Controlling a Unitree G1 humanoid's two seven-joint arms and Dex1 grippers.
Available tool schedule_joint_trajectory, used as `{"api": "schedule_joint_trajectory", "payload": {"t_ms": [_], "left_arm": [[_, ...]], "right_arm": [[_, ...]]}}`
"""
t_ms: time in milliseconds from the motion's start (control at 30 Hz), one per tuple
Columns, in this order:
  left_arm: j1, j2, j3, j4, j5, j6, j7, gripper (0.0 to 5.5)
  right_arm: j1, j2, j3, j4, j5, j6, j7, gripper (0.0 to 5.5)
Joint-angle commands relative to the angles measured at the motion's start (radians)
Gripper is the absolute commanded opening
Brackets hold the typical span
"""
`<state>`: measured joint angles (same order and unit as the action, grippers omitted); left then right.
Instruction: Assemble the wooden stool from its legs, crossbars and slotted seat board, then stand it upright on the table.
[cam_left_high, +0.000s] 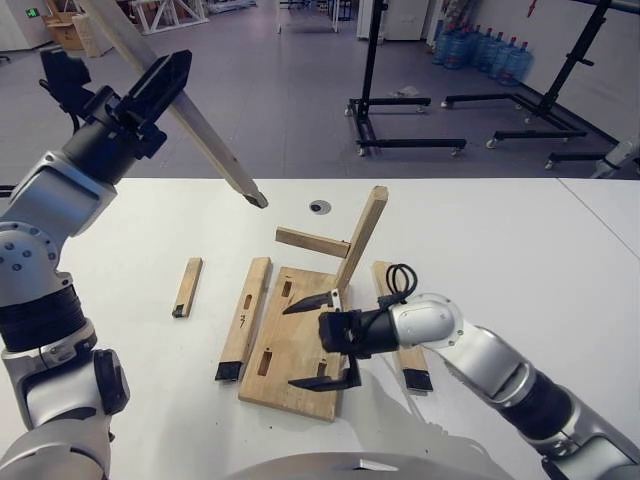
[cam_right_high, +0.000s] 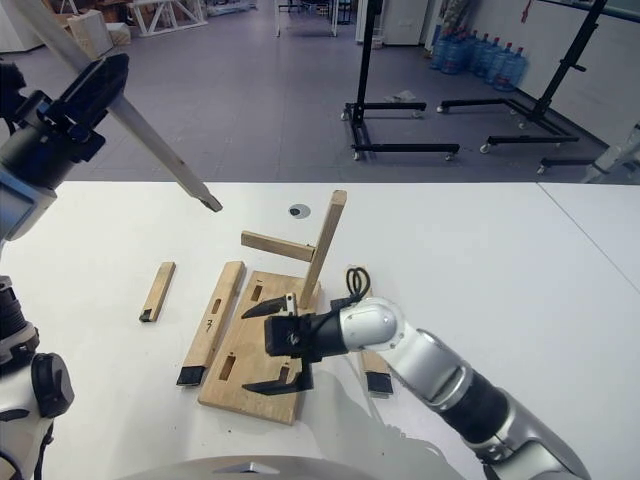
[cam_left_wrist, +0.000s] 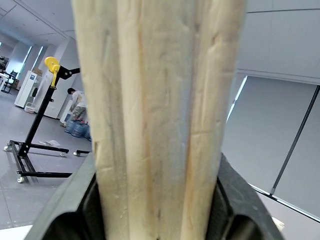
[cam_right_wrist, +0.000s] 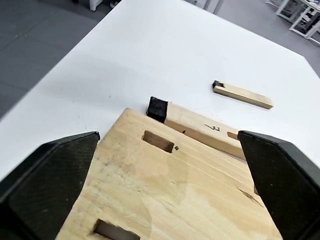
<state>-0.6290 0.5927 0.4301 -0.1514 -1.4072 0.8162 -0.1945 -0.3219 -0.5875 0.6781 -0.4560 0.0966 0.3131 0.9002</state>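
Right hand (cam_left_high: 290, 347), wide open and empty, hovers over pale slotted wooden seat board (cam_left_high: 305, 335) by white tabletop's (cam_left_high: 500, 230) near edge. One upright wooden leg (cam_left_high: 362, 235) stands fitted; left hand (cam_left_high: 160, 85) grips long wooden leg (cam_left_high: 215, 150) aloft. Assembly judged early.

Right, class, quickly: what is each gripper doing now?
Left gripper: shut on a wooden leg, held aloft.
Right gripper: open, over the seat board.
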Motion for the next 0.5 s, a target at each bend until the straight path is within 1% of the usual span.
{"api": "schedule_joint_trajectory", "payload": {"t_ms": [33, 167, 333, 400, 467, 500], "left_arm": [[0.014, -0.019, -0.002, -0.026, 0.011, -0.01, 0.008, 2.01], [0.032, -0.033, -0.004, -0.041, 0.017, -0.011, 0.012, 2.01], [0.033, -0.049, -0.018, -0.044, 0.024, -0.01, 0.011, 2.01], [0.04, -0.053, -0.02, -0.051, 0.027, -0.01, 0.01, 2.01], [0.045, -0.054, -0.02, -0.054, 0.029, -0.01, 0.009, 2.01], [0.049, -0.055, -0.018, -0.056, 0.031, -0.011, 0.008, 2.01]], "right_arm": [[-0.041, 0.029, 0.066, 0.085, -0.131, -0.022, 0.003, 5.09], [-0.069, 0.071, 0.104, 0.145, -0.213, -0.009, 0.016, 5.09], [-0.076, 0.087, 0.125, 0.169, -0.266, 0.004, 0.046, 5.09], [-0.07, 0.073, 0.125, 0.166, -0.279, 0.004, 0.062, 5.09], [-0.053, 0.031, 0.117, 0.155, -0.286, -0.003, 0.088, 5.09], [-0.037, -0.012, 0.106, 0.146, -0.289, -0.015, 0.109, 5.09]]}}
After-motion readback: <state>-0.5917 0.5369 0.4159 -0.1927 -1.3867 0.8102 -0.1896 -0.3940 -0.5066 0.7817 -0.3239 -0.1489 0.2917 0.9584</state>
